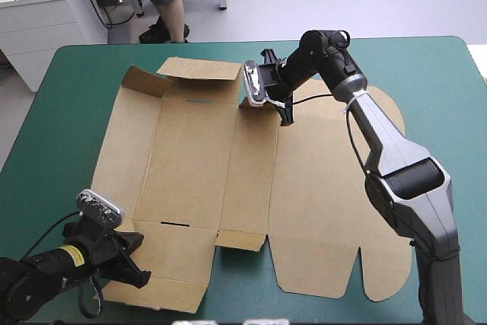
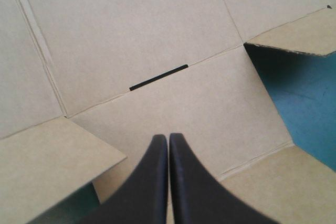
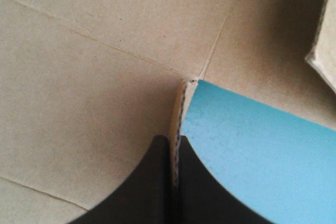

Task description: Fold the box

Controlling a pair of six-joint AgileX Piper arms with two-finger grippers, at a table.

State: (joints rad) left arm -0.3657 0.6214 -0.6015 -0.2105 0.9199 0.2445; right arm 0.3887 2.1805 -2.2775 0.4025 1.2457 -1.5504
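The brown box [image 1: 198, 165] lies as a cut sheet, mostly flat, across the table's middle. Its far-left flaps [image 1: 199, 71] stand partly raised, and a small near flap [image 1: 242, 240] is tilted up. My right gripper [image 1: 287, 116] reaches over the sheet's far edge. In the right wrist view this gripper [image 3: 173, 139] is all but shut, with a board edge [image 3: 178, 108] between its fingers. My left gripper [image 1: 137, 253] sits at the sheet's near-left corner. In the left wrist view it [image 2: 168, 136] is shut over the near panel [image 2: 210, 108], with a dark slot [image 2: 157, 77] just ahead.
Teal-green cover [image 1: 68, 127] shows as strips around the sheet, widest at the left and the far right [image 1: 434, 81]. The sheet's rounded lid flaps [image 1: 380, 279] reach close to the table's near edge by the right arm's base.
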